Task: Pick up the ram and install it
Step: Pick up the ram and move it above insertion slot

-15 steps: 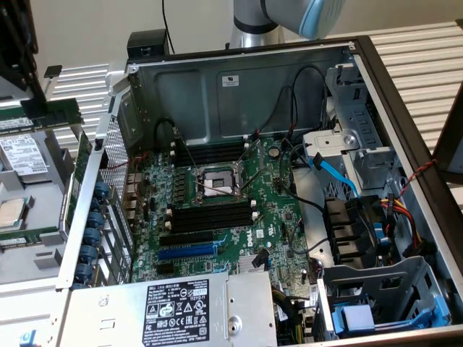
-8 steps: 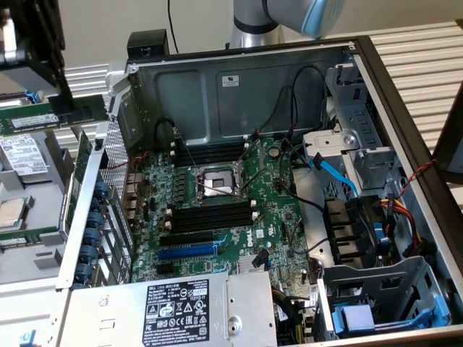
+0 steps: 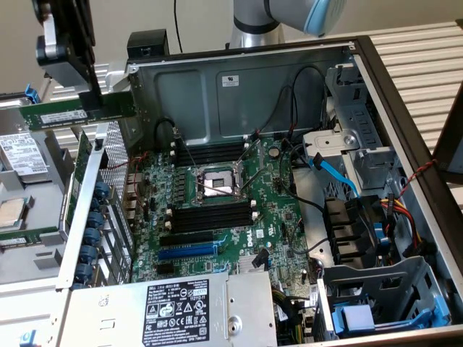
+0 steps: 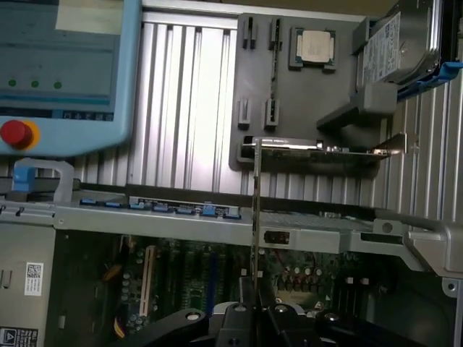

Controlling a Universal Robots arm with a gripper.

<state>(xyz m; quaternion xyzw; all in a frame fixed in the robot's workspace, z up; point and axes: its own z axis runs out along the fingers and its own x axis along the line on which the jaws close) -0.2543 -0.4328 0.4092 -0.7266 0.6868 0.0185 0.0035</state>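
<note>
From the exterior view I see the hand (image 3: 92,95) high at the far left, clamped on the ram (image 3: 65,113). The stick is level over the left edge of the open case (image 3: 289,87), well apart from the black memory slots (image 3: 210,217). The wrist view adds the ram edge-on, plus a grey tray (image 4: 304,108) with a CPU (image 4: 316,45), a hard drive (image 4: 401,43) and a pendant (image 4: 65,65).

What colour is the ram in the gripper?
Green, with a white label; the ram shows best in the exterior view.
</note>
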